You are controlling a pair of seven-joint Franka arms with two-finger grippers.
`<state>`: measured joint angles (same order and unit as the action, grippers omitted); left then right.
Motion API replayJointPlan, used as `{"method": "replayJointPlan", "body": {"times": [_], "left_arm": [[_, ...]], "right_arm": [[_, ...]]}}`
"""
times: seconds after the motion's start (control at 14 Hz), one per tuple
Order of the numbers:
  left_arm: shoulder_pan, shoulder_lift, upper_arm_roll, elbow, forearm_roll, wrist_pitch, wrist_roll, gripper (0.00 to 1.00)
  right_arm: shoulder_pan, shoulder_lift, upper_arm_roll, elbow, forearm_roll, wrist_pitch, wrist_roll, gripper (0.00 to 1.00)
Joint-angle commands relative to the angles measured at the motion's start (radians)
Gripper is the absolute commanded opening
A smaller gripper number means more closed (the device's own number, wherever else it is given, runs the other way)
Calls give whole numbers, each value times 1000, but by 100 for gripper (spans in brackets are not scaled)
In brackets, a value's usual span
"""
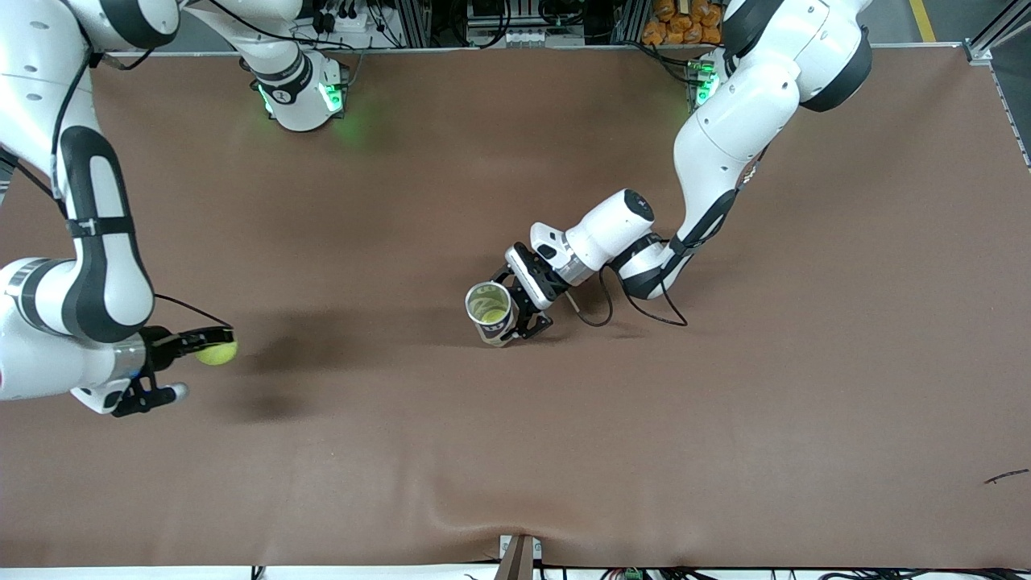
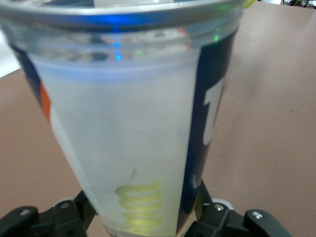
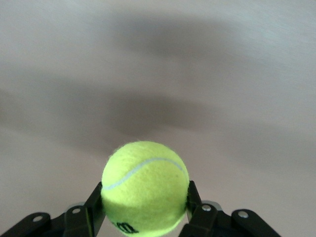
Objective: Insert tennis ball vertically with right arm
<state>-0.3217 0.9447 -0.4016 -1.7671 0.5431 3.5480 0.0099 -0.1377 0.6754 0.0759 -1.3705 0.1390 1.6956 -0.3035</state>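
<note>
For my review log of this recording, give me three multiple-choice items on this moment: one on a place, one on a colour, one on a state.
1. Where is the cup?
A. At mid-table, in the left gripper
B. Lying at the table's edge
C. Stacked on a box

2. What colour is the ball?
A. Red
B. Yellow-green
C. White

3. What is the state of the right gripper?
A. Open, with nothing in it
B. Shut on the cup
C. Shut on the ball

Answers: 1 A, the front view shows the cup upright between the left gripper's fingers at mid-table. 2 B, the right wrist view shows yellow-green felt with a white seam. 3 C, its fingers press the ball's two sides, over the right arm's end of the table.
</note>
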Motion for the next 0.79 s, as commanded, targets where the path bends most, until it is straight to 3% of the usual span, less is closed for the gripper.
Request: {"method": "replayJointPlan", "body": {"times": [0.0, 0.21, 0.43, 0.72], "left_arm": [[7, 6, -6, 11, 24, 9, 1, 80], [6, 9, -8, 12, 24, 9, 1, 80], [6, 11, -6, 11, 24, 9, 1, 80], [6, 11, -6, 11, 24, 8, 1, 80]], "right_arm": [[71, -22, -1, 2, 40, -49, 185, 39], [186, -74, 1, 16, 123, -77, 487, 39], [282, -76, 7, 115, 129, -129, 712, 39], [395, -63, 73, 214, 154, -103, 1114, 39]]}}
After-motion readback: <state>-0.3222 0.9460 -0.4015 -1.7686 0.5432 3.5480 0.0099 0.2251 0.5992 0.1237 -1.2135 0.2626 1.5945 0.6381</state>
